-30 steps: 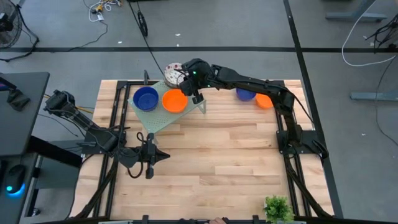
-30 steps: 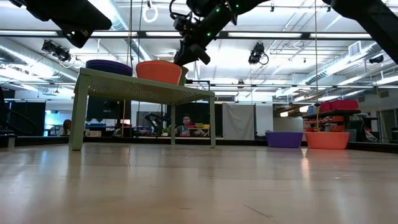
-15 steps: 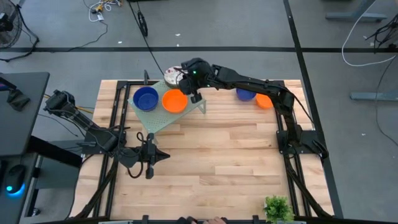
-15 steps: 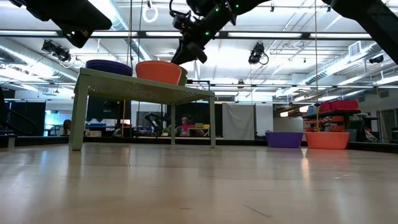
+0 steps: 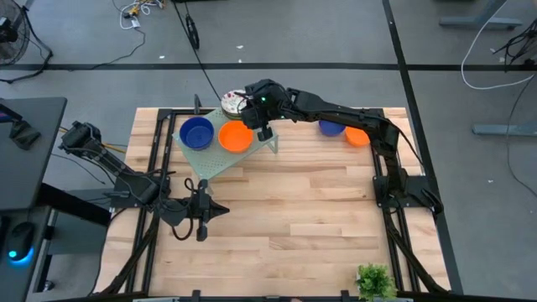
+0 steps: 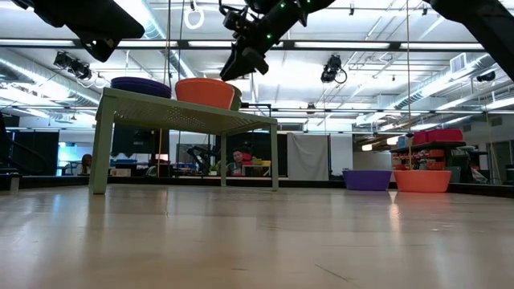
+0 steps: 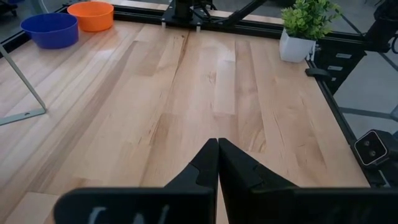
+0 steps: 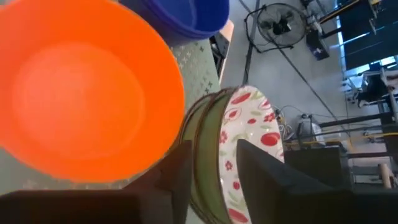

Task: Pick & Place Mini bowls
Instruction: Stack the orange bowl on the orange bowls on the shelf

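Observation:
On the pale green rack [image 5: 214, 159] sit a blue mini bowl [image 5: 196, 132] and an orange mini bowl [image 5: 236, 136]. A stack of white, red-patterned mini bowls [image 8: 249, 121] with green outsides stands tilted at the rack's far edge, close beside the orange bowl [image 8: 81, 87]. What it rests on is hidden. My right gripper [image 8: 214, 155] hovers over it, open, one finger on each side of its rim. My left gripper [image 5: 201, 226] waits shut above the table's near left part. My right gripper comes slanting down from the table's right side, and its fingers [image 8: 177, 168] straddle the patterned stack's rim [image 8: 217, 134]. I cannot tell whether either finger touches the stack.
Another blue bowl [image 5: 331, 127] and another orange bowl [image 5: 357, 136] sit on the table at the far right. A small potted plant [image 5: 375, 281] stands at the near right edge. The wooden tabletop [image 5: 302, 210] between the arms is bare.
In the low view my right gripper's fingers have spread apart above the rack's far edge while the hand stays in place. The orange and blue bowls on the rack have not moved.

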You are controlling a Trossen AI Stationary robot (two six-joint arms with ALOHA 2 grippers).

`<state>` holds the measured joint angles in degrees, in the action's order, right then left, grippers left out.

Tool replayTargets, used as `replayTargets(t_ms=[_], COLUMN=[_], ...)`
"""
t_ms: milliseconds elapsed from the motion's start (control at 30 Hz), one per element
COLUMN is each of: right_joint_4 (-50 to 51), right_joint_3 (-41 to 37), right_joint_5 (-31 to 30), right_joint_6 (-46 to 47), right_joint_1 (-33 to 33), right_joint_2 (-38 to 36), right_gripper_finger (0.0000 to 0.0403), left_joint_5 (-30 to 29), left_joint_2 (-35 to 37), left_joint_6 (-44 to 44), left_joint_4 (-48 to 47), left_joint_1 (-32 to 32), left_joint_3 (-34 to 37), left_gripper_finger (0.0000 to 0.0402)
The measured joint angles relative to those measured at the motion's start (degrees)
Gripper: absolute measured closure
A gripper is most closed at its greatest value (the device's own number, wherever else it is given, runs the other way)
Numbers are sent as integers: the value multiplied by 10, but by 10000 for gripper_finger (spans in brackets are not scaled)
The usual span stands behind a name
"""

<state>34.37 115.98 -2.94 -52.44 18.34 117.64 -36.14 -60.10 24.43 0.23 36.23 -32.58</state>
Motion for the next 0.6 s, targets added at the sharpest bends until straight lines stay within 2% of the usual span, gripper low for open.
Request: replayTargets(t_ms=[333, 600], right_joint_4=[83, 54], right_joint_3=[0, 0], right_joint_5=[0, -2], right_joint_6=[28, 70], right_joint_1=[5, 24], right_joint_2=[-10, -8], right_gripper_finger=[393, 391], left_joint_5=[0, 0], left_joint_2=[0, 0], left_joint_6=[0, 0], left_joint_4=[0, 0], left_joint_1=[0, 0], left_joint_3=[0, 0], left_gripper_finger=[385, 385])
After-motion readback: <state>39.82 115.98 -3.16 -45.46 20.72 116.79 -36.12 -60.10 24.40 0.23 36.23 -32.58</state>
